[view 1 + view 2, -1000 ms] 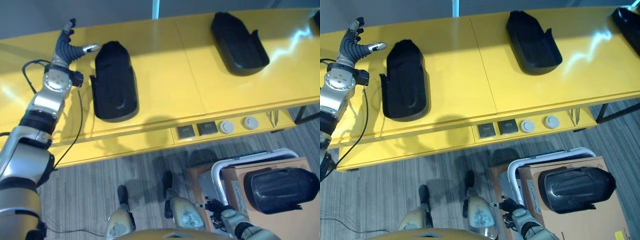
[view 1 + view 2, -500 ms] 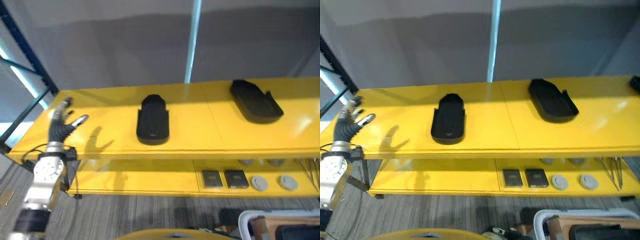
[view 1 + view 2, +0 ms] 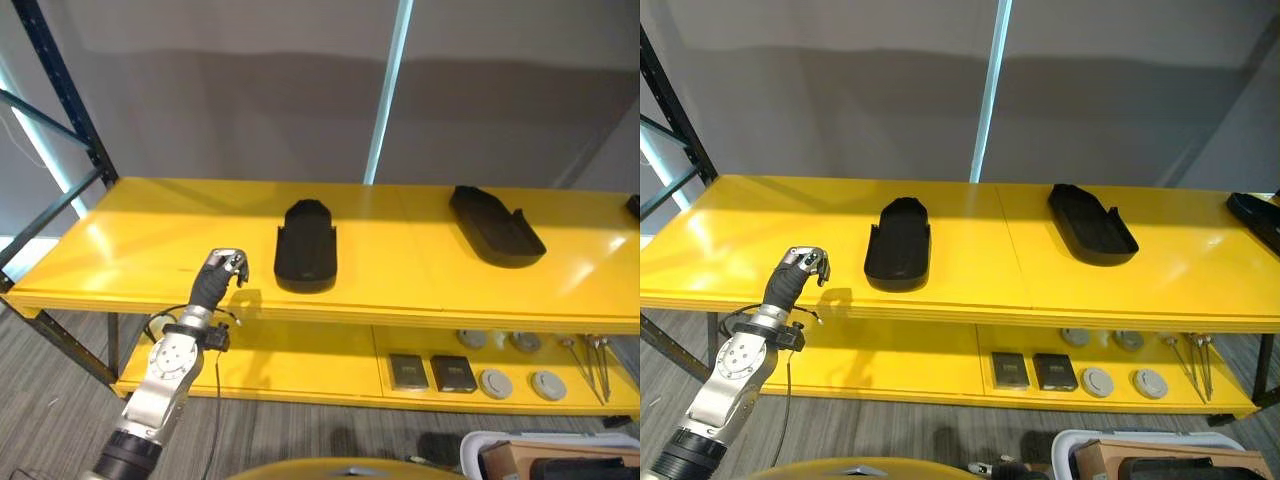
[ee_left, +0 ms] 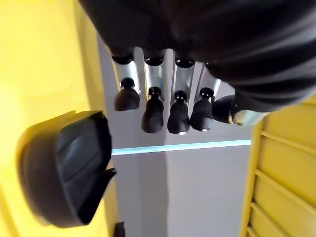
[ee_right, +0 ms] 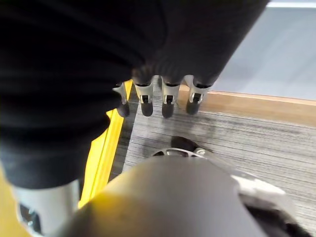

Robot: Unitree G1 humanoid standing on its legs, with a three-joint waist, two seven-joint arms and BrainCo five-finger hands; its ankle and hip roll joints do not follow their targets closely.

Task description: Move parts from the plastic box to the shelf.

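A long yellow shelf [image 3: 140,240] carries two black moulded parts well apart: one part [image 3: 305,247] near the middle and a second part [image 3: 495,224] further right, while a third dark part [image 3: 1260,218] is cut off at the far right edge. The robot's left hand [image 3: 218,274] is raised in front of the shelf's front edge, left of the middle part and apart from it, with its fingers [image 4: 153,111] curled and holding nothing. The right hand [image 5: 163,98] hangs over grey floor [image 5: 256,143], its fingers open with nothing in them, and the plastic box [image 3: 1090,450] is barely visible at the bottom edge, its contents hard to make out.
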